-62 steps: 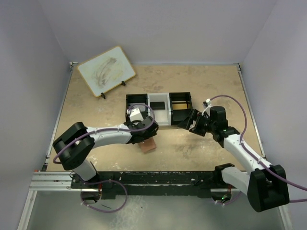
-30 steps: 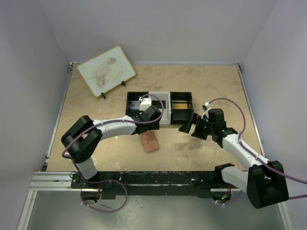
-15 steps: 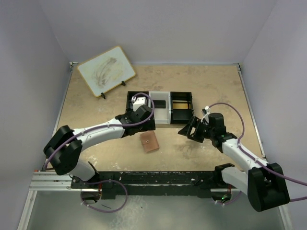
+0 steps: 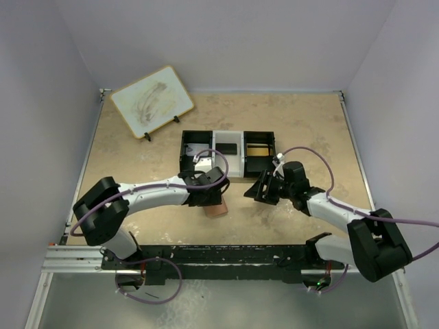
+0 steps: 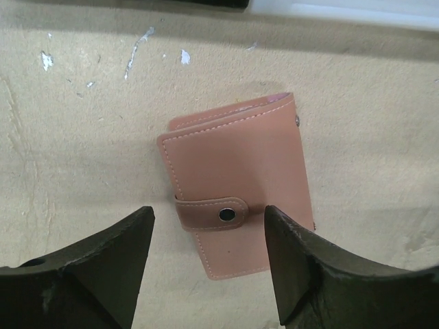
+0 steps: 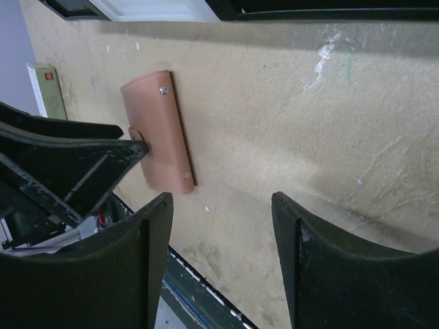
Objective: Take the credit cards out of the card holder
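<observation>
The reddish-brown card holder point(image 5: 236, 171) lies flat on the tan table, folded shut with its strap snapped. No credit cards show at it. My left gripper point(image 5: 209, 226) hovers right above it, open, one finger on each side of the strap end. In the top view the holder point(image 4: 218, 210) peeks out from under that gripper point(image 4: 208, 195). My right gripper point(image 6: 221, 205) is open and empty, low over bare table just right of the holder point(image 6: 156, 130); the top view shows it point(image 4: 258, 192) pointing left. A dark flat card point(image 4: 227, 148) lies in the tray's white middle compartment.
The black-white-black tray point(image 4: 186, 145) stands just behind both grippers. A white-and-tan board point(image 4: 151, 101) leans at the back left. The black rail point(image 4: 206, 255) at the table's near edge runs close below the holder.
My left gripper came back from the tray to above the holder. The right gripper slid left toward the holder. Both pairs of jaws have narrowed.
</observation>
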Controlling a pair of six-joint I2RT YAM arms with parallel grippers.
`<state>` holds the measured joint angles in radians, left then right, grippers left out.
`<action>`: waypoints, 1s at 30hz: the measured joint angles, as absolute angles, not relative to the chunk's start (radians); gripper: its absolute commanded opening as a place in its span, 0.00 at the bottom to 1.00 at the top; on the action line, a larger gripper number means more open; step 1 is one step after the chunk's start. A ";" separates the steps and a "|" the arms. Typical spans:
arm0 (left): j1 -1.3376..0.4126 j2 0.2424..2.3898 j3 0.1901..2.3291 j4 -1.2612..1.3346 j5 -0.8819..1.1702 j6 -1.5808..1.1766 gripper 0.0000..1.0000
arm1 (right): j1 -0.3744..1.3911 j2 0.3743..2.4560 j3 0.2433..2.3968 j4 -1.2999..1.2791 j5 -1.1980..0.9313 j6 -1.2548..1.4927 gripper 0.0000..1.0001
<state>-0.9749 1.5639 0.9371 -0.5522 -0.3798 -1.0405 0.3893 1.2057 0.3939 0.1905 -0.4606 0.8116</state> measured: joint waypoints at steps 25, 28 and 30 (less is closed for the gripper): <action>-1.050 1.708 1.065 -0.661 -0.495 -1.036 0.14 | 0.436 1.294 0.455 0.288 -0.463 0.827 0.59; -1.062 1.708 1.063 -0.644 -0.493 -1.024 0.10 | 0.456 1.316 0.464 0.292 -0.464 0.826 0.59; -1.072 1.702 1.050 -0.607 -0.479 -1.008 0.07 | 0.471 1.328 0.466 0.293 -0.464 0.826 0.60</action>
